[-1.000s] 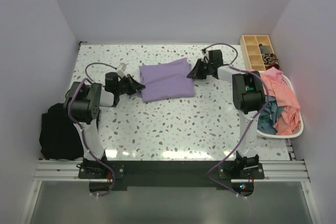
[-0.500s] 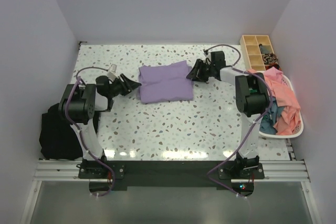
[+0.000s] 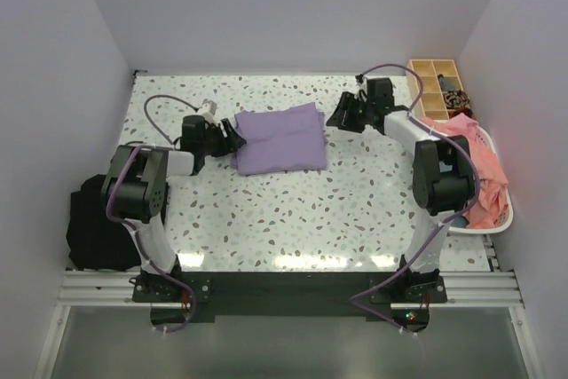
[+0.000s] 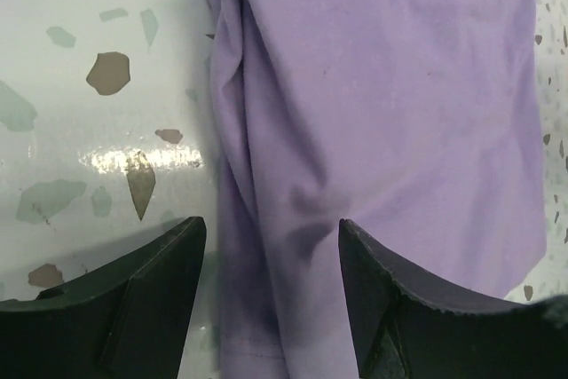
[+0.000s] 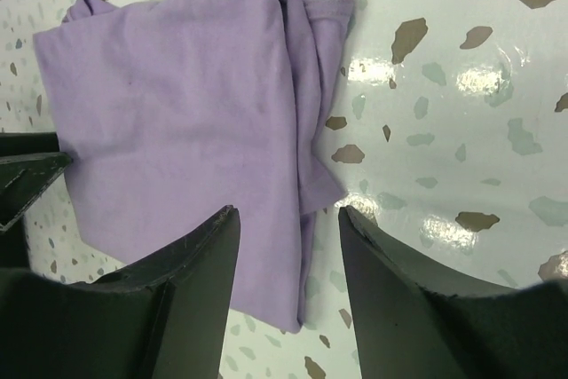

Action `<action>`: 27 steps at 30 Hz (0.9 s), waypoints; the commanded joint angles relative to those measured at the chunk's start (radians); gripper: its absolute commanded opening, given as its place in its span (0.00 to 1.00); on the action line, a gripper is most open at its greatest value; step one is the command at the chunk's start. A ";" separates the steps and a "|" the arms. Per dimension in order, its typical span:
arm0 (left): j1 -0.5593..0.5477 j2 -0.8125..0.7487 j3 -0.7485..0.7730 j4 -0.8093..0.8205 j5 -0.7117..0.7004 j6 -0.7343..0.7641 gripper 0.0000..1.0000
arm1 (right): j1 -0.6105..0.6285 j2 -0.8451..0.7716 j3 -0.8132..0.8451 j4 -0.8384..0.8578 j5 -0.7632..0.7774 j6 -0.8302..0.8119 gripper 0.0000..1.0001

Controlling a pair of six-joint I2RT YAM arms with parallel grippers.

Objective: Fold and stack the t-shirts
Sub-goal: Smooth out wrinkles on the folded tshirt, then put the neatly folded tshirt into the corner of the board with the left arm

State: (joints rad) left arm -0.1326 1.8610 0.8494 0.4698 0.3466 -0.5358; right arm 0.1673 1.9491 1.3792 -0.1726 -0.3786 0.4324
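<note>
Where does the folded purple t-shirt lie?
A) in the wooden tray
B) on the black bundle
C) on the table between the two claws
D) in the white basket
C: the purple t-shirt lies flat on the speckled table, the left claw and the right claw open at its two sides.

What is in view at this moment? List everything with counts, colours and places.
lavender t-shirt: one, lavender-purple, folded, middle of the table
salmon-pink t-shirt: one seen, salmon-pink, heaped in the basket
basket: one, white, right edge of the table
compartment tray: one, light wood, far right corner, small items inside
black fabric bundle: one, black, left edge of the table
table: one, white with speckles
left gripper: one, black, open, at the lavender t-shirt's left edge
right gripper: one, black, open, at its far right corner
</note>
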 commanded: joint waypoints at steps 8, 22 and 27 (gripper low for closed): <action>-0.032 0.026 0.027 -0.119 -0.259 0.073 0.69 | 0.000 0.091 0.066 0.028 -0.042 0.009 0.53; -0.059 0.115 0.017 0.047 0.070 -0.077 0.70 | 0.000 0.277 0.164 0.032 -0.169 0.026 0.54; -0.067 0.161 -0.075 0.278 0.239 -0.202 0.70 | 0.000 0.307 0.179 0.002 -0.206 0.019 0.54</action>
State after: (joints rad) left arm -0.1787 1.9507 0.8528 0.6312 0.4042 -0.6151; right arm 0.1669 2.2093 1.5318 -0.1383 -0.5423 0.4561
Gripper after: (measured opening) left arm 0.697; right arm 0.535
